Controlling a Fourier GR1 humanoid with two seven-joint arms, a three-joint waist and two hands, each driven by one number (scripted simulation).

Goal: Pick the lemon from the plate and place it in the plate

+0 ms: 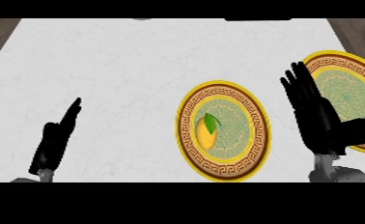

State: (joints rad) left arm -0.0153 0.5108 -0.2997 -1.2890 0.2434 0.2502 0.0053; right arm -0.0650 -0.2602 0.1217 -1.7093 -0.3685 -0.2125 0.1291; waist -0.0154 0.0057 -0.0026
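At the near left of the white table, the left hand rests edge-on with its fingers straight and holds nothing. Right of the middle lies a gold-rimmed plate, and the lemon with its green leaf lies on that plate's left half. Further right, the right hand is open with its fingers straight and pointing away, overlapping the left edge of a second plate at the right border.

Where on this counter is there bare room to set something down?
Bare counter runs along the whole far side and fills the wide stretch between the left hand and the centre plate holding the lemon. The right is crowded: the right hand stands between that plate and the right-edge plate, covering part of it.
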